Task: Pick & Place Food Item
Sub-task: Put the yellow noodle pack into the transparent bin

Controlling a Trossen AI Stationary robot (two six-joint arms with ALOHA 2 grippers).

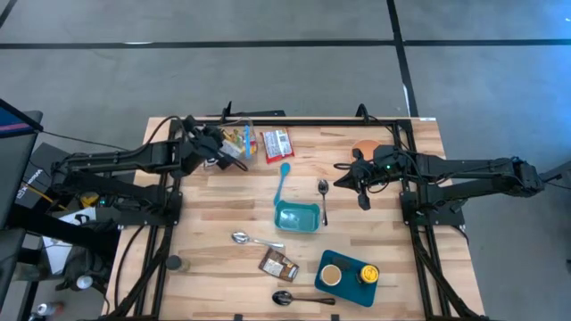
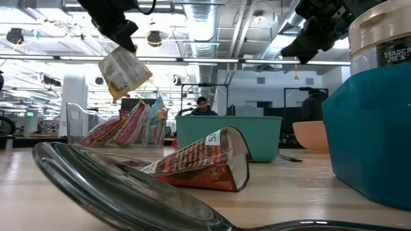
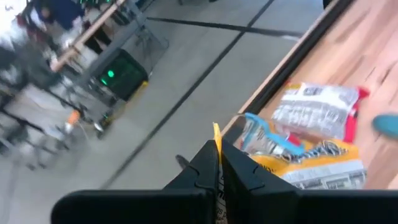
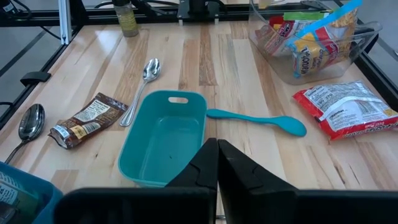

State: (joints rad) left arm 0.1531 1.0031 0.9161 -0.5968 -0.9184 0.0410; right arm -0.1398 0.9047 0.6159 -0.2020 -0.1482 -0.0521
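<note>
Clearly we are mid-carry: over the desk, near its far left corner, our left pincer is clenched on a yellow snack packet, lifted above the clear bin of packets, presumably so it clears the rim. Our teal container waits empty mid-desk; the likely target is the clear bin. Just right of mid-desk, our right pincer hangs clenched on nothing.
</note>
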